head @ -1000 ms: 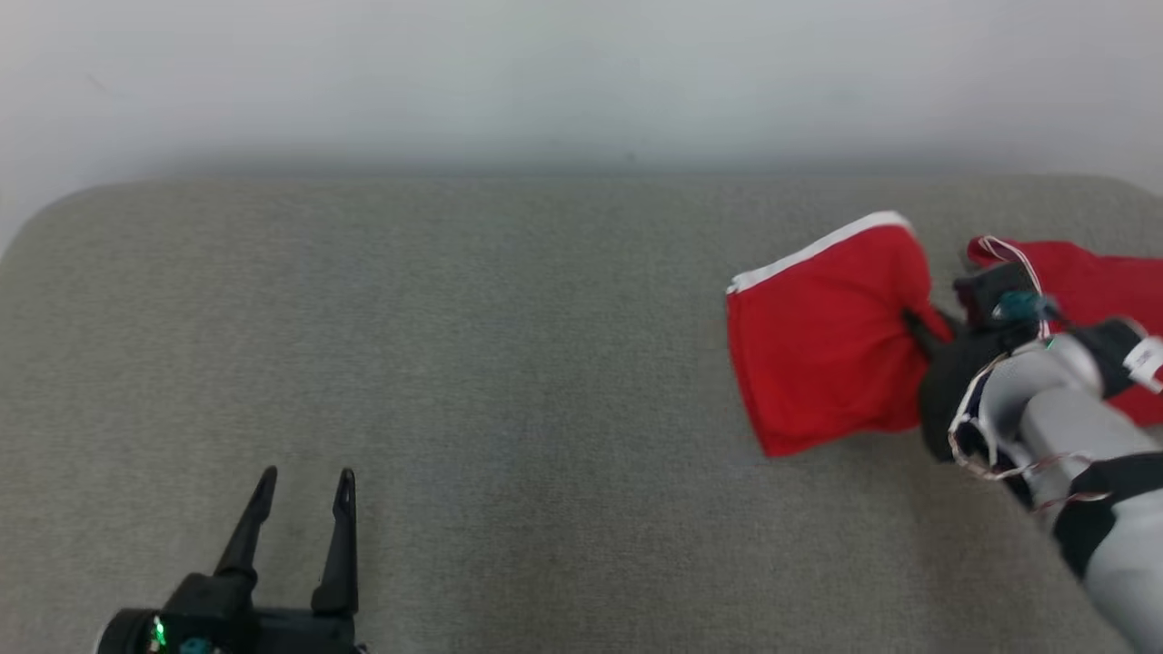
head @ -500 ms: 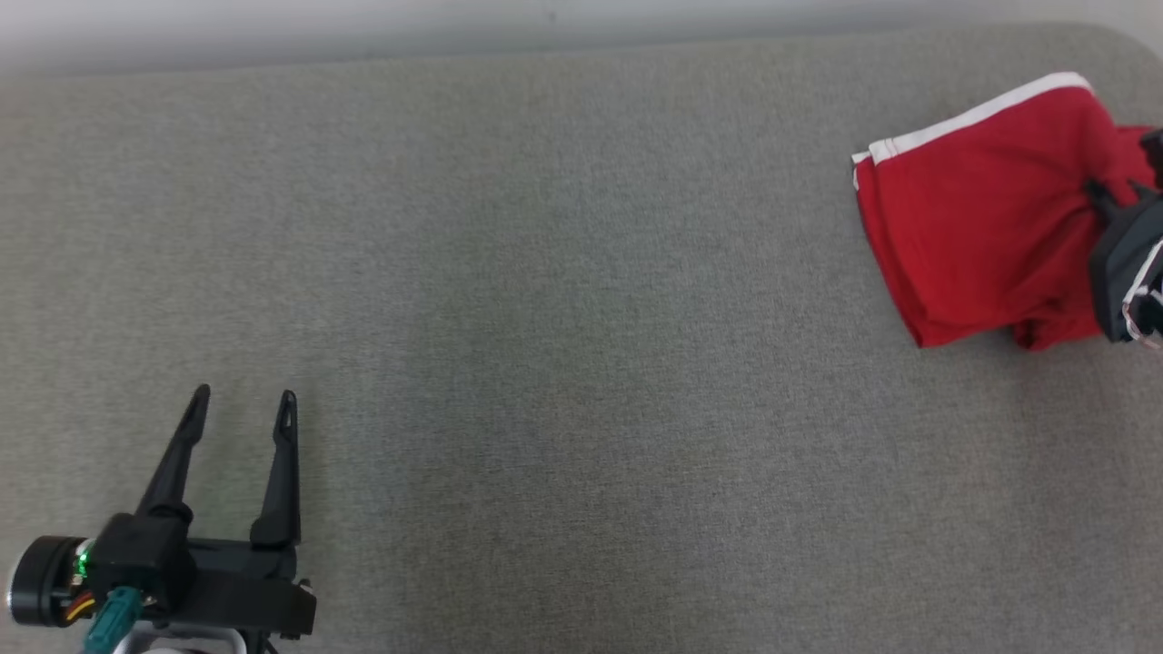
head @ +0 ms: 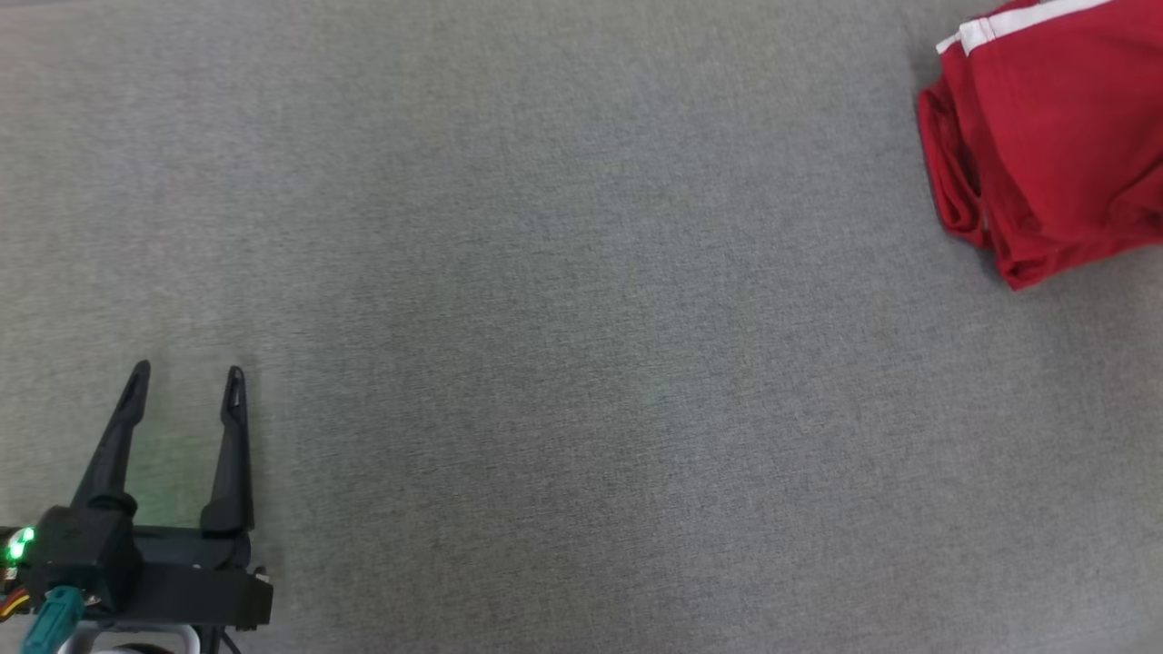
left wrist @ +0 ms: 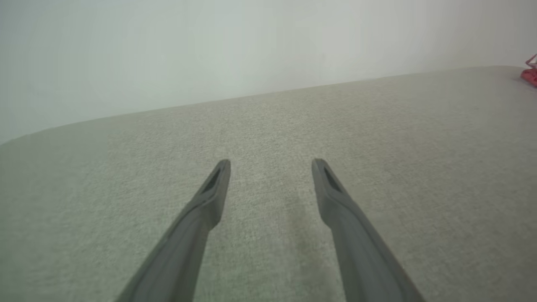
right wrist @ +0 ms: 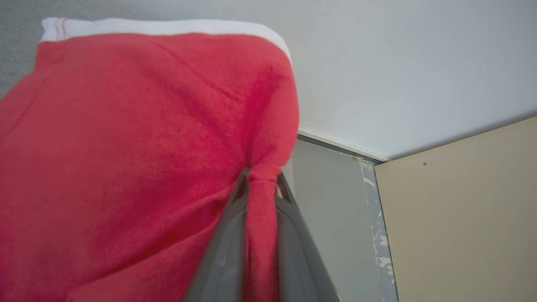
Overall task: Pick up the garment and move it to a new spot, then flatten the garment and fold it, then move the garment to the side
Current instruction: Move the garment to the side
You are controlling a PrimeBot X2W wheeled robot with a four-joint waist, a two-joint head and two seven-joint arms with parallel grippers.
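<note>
The garment [head: 1054, 145] is red cloth with a white band, bunched at the upper right of the head view and cut off by the frame edge. In the right wrist view my right gripper [right wrist: 261, 181] is shut on a pinched fold of the garment [right wrist: 138, 159], which hangs in front of the camera. My left gripper [head: 186, 381] rests at the lower left over the grey surface, open, nothing between its fingers. The left wrist view has the same open fingers [left wrist: 209, 197] and a sliver of the garment [left wrist: 529, 75] at the far right edge.
A grey fabric-covered surface [head: 563, 318] spreads across the head view. A pale wall [left wrist: 209, 54] stands behind its far edge. Past the garment the right wrist view looks on a white wall and a beige panel [right wrist: 461, 218].
The head camera has tilted down and right, so the wall has left the picture. The garment is bunched more tightly than before, and the right arm has passed out of the head view.
</note>
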